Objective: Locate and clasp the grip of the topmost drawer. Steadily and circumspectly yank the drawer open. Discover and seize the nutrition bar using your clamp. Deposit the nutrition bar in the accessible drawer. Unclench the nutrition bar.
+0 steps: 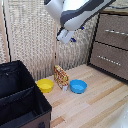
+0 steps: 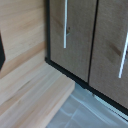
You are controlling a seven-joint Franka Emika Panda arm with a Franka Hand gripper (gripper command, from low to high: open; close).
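Observation:
The dark brown dresser stands at the exterior view's right. Its topmost drawer (image 1: 114,29) (image 2: 112,45) is shut, with a silver bar handle (image 1: 116,32) (image 2: 122,59). Below it, the lower drawer (image 1: 109,59) (image 2: 70,35) is also shut. My clamp (image 1: 70,38) hangs high in the air, left of the dresser and apart from it; its jaws are too small to read. The nutrition bar (image 1: 61,77), an orange-yellow speckled packet, stands upright on the wooden table top, far below the clamp, between two bowls. The wrist view faces both drawer fronts.
A yellow bowl (image 1: 45,85) and a blue bowl (image 1: 78,86) flank the packet. A large black box (image 1: 20,97) fills the exterior view's lower left. A beige woven folding screen stands behind. The light wooden table top stretches toward the dresser.

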